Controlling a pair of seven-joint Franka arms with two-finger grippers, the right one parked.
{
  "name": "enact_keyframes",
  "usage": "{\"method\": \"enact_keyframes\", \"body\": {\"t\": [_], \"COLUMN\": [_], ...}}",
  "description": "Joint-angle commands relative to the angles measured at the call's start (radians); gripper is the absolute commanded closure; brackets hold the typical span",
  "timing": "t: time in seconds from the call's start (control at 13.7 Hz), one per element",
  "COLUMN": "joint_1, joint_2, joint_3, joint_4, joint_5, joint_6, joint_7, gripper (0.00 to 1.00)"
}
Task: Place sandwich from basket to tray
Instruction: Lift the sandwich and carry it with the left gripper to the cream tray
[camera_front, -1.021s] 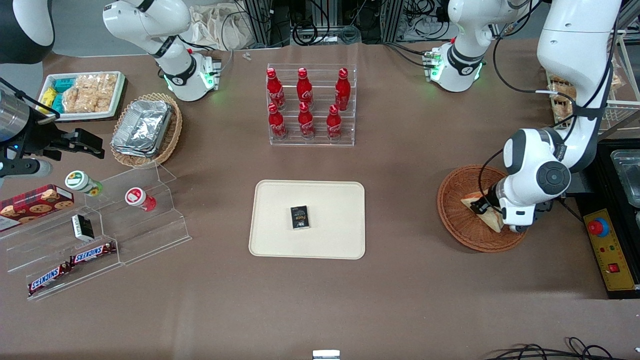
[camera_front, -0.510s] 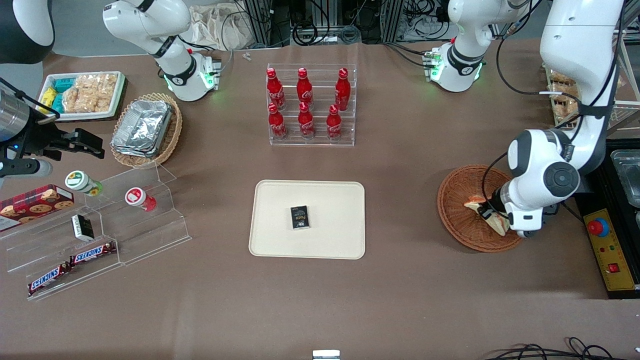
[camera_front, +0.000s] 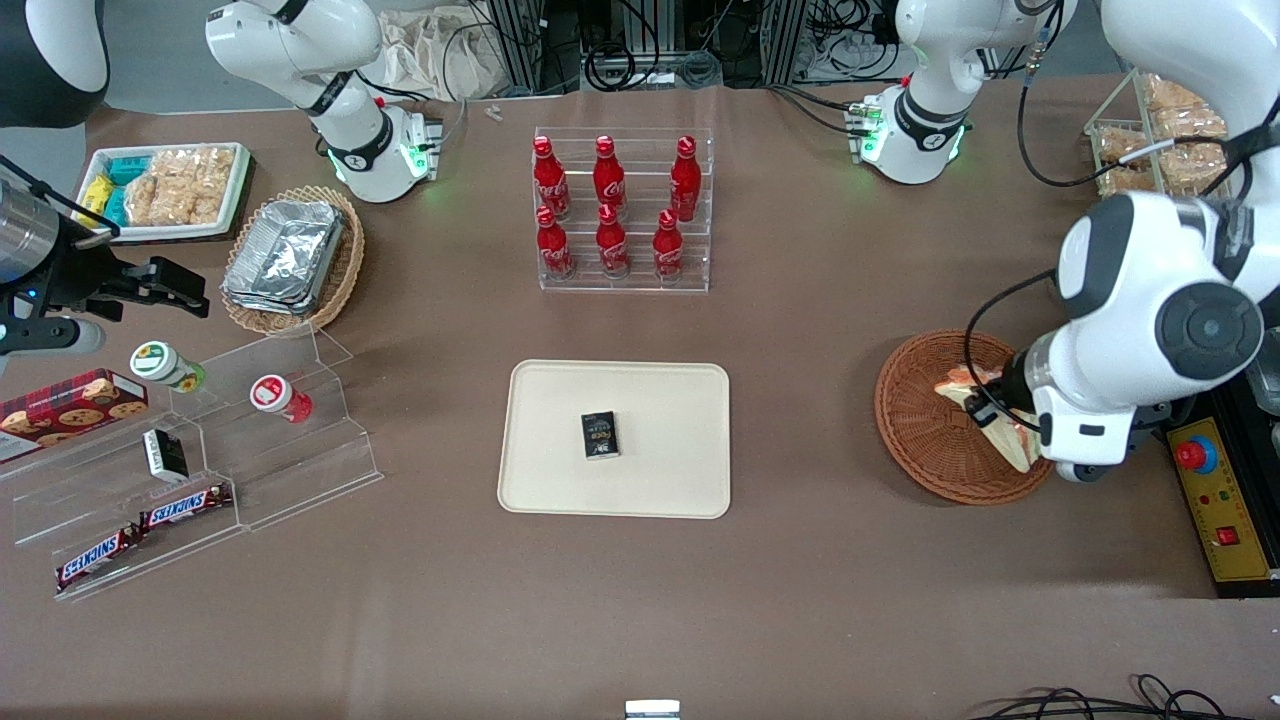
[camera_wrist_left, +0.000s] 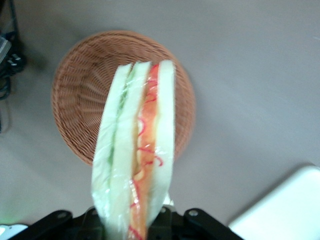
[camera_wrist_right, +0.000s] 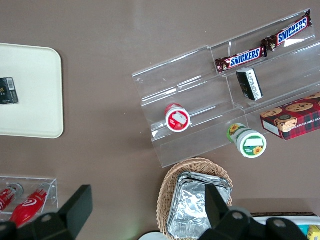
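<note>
The sandwich (camera_wrist_left: 136, 150) is a clear-wrapped wedge of white bread with red and green filling; my left gripper (camera_wrist_left: 135, 222) is shut on it and holds it in the air above the basket (camera_wrist_left: 75, 95). In the front view the sandwich (camera_front: 1000, 425) hangs over the reddish-brown woven basket (camera_front: 920, 425) at the working arm's end of the table, with the gripper (camera_front: 1010, 415) mostly hidden under the white wrist. The basket looks empty below it. The cream tray (camera_front: 660, 400) lies mid-table with a small black packet (camera_front: 600, 435) on it; a corner of the tray (camera_wrist_left: 285, 210) shows in the left wrist view.
An acrylic rack of red cola bottles (camera_front: 620, 210) stands farther from the front camera than the tray. Beside the basket, at the table's edge, sits a control box with a red button (camera_front: 1195, 455). A tan basket of foil containers (camera_front: 290, 255) and acrylic snack steps (camera_front: 200, 460) lie toward the parked arm's end.
The left arm has risen, lifting the sandwich off the basket floor; the wrist now looms larger and higher in the front view.
</note>
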Motion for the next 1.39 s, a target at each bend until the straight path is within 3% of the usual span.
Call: {"method": "enact_keyframes", "body": {"t": [0.0,0.22,0.44,0.73,0.95,1.24,1.31], "joint_1": [-0.005,-0.04,-0.176,-0.268,-0.321,-0.325,-0.325], "joint_2": [0.068,0.2,0.364,0.518,0.611,0.658,0.658], "joint_3": [-0.137,-0.266,-0.263,-0.259,-0.259,-0.26,-0.26], "joint_4": [0.113,0.217,0.359,0.368,0.37,0.367,0.367], "joint_5": [0.014,0.058,0.147,0.161,0.28,0.32,0.319], "joint_6": [-0.036,-0.024,-0.012,0.168,0.246,0.274,0.274], "joint_7": [-0.021,-0.026,-0.085,-0.104,-0.128,-0.148,-0.148], "gripper": [0.96,0.96,0.94,0.94,0.93,0.76,0.63]}}
